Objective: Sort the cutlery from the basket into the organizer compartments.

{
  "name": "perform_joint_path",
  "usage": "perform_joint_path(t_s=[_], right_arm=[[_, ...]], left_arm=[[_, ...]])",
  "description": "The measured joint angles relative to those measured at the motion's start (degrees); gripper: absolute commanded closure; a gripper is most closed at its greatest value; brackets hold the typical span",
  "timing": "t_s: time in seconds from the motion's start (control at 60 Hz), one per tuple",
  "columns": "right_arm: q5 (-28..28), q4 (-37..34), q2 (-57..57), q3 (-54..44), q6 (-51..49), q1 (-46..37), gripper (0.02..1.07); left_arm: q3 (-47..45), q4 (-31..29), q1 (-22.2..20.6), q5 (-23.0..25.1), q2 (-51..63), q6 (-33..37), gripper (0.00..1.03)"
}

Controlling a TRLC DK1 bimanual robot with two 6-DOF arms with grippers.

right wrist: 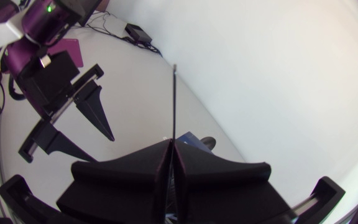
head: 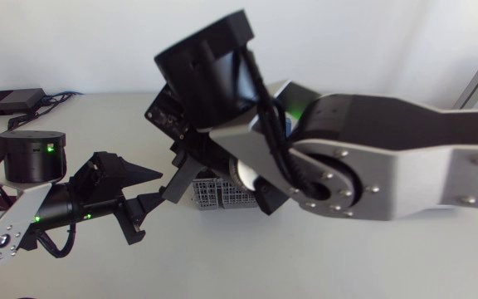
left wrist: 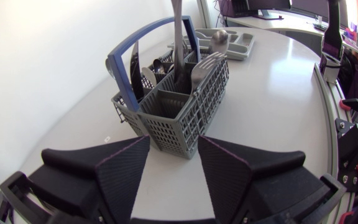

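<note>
The grey cutlery basket (left wrist: 179, 112) with a blue handle (left wrist: 126, 68) stands just ahead of my left gripper (left wrist: 173, 146), which is open with nothing between its fingers. A fork (left wrist: 207, 62), a spoon (left wrist: 219, 40) and other pieces stand in the basket. One silver piece (left wrist: 178, 25) rises straight up out of it. My right gripper (right wrist: 171, 144) is shut on that thin piece of cutlery (right wrist: 174, 106), seen edge-on. In the head view my right arm (head: 372, 158) covers most of the basket (head: 214, 195), with my left gripper (head: 152, 189) beside it.
The grey organizer tray (left wrist: 238, 43) lies beyond the basket, towards the table's curved edge (left wrist: 328, 118). A black box (head: 11, 101) with cables sits at the back left. My left arm's base (head: 31, 154) stands near the left edge.
</note>
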Motion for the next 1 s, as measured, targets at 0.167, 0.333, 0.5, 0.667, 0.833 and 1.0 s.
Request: perform_joint_path(t_s=[0.167, 0.333, 0.5, 0.667, 0.833, 1.0], right_arm=[[-5.35, -7.74, -5.38, 4.22, 3.19, -0.92, 1.01], [-10.23, -16.76, -11.26, 8.44, 7.19, -6.10, 1.01], [-13.57, -25.42, -18.51, 9.49, 9.77, -11.93, 1.01], [-18.47, -34.86, -24.30, 9.49, 10.80, -19.87, 1.01], [-26.27, -41.79, -27.80, 9.22, 9.66, -34.27, 1.01], [-34.12, -43.80, -29.75, 7.21, 5.29, -50.07, 1.01]], left_arm=[[0.00, -0.28, -1.60, -1.25, -0.50, 0.00, 0.43], [0.00, -0.33, -1.99, -1.77, -0.85, 0.00, 0.41], [0.07, -0.35, -3.78, -4.42, -1.14, 0.02, 0.38], [1.18, -0.94, -7.41, -8.35, -1.14, 0.04, 0.38], [1.68, -1.31, -10.99, -11.76, -1.16, 0.04, 0.38], [2.36, -1.92, -13.66, -14.36, -1.16, 0.15, 0.38]])
